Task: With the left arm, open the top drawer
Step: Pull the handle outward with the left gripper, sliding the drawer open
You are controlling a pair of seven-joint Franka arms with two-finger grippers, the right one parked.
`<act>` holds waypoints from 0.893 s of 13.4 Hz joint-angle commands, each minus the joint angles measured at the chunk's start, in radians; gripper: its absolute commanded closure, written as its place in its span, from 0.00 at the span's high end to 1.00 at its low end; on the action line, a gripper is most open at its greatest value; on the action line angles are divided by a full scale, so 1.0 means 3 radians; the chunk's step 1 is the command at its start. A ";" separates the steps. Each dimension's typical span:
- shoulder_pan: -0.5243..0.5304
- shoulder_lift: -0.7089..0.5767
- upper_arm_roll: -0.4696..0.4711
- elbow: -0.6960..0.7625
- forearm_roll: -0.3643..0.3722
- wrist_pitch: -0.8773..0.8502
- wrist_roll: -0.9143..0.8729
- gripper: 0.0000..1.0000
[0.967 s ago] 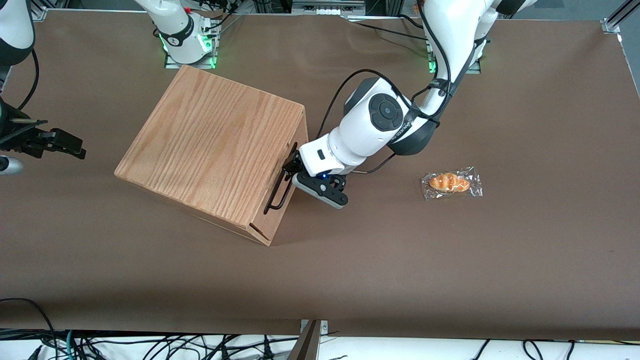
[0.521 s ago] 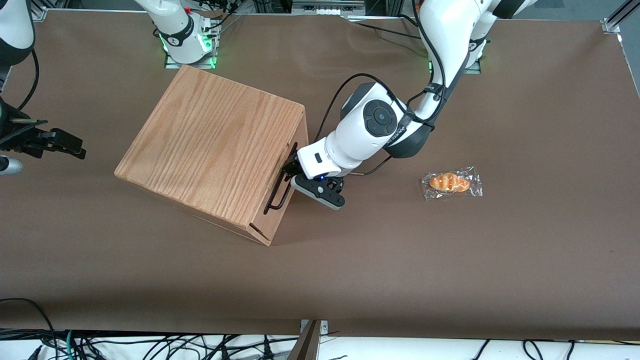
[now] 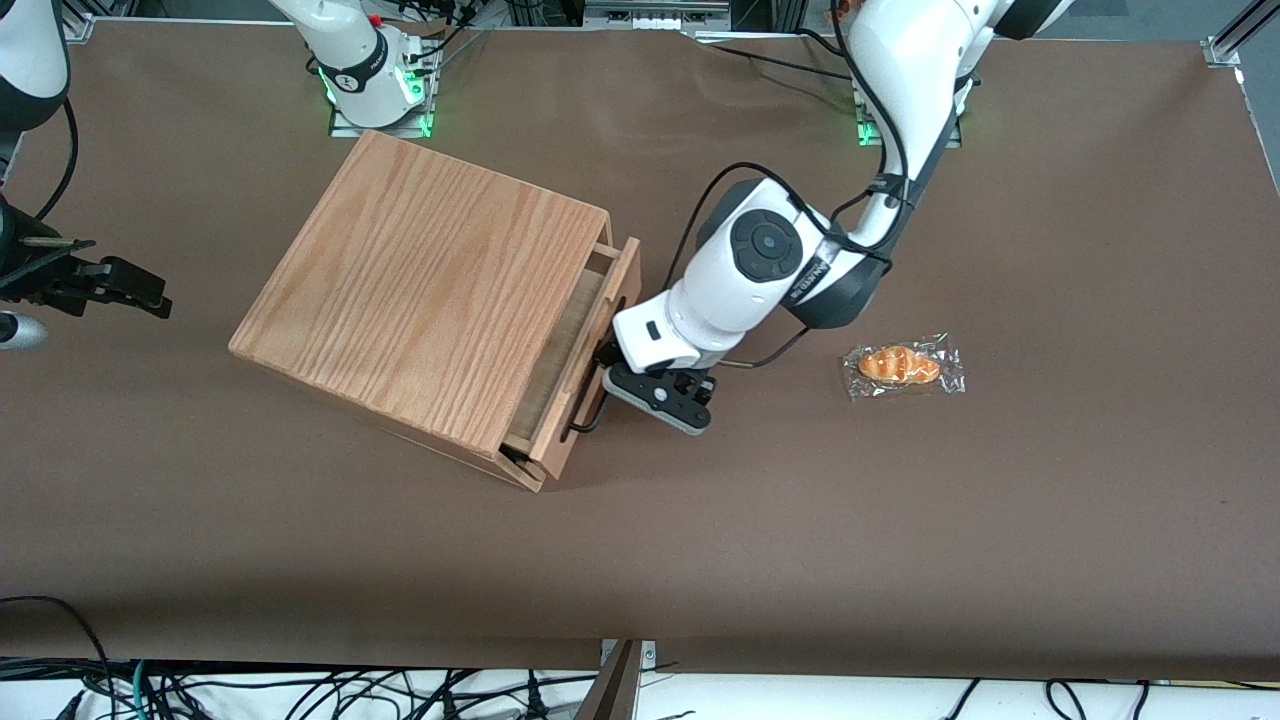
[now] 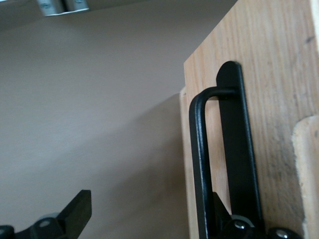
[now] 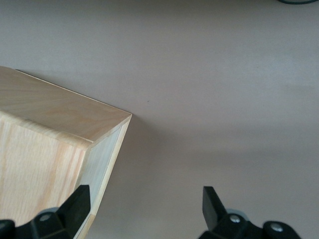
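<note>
The oak-grain cabinet (image 3: 420, 290) stands on the brown table, turned at an angle. Its top drawer (image 3: 570, 340) is pulled out a short way, showing a strip of its inside behind the pale front (image 4: 279, 99). The long black bar handle (image 3: 590, 408) (image 4: 199, 159) runs along that front. My left arm (image 3: 765, 260) reaches in from the working arm's end, and its gripper (image 3: 606, 368) (image 4: 149, 211) is at the handle. The gripper is open, jaws wide apart. One finger (image 4: 224, 219) sits between the bar and the drawer front. The other finger (image 4: 77, 211) hangs free over the table.
A wrapped bread roll (image 3: 903, 366) lies on the table toward the working arm's end, a short way from my left arm's elbow. The table's front edge (image 3: 640, 668) is well nearer the front camera than the cabinet.
The top drawer has slid out of the cabinet by a few centimetres. My gripper moved with the handle, away from the cabinet and toward the working arm's end.
</note>
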 commanded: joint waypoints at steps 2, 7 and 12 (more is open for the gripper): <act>0.0247 -0.0056 0.0027 -0.0040 0.0215 -0.0322 0.0027 1.00; 0.0447 -0.0112 0.0027 -0.0035 0.0215 -0.0588 0.0027 1.00; 0.0569 -0.0128 0.0027 -0.0020 0.0220 -0.0721 0.0155 1.00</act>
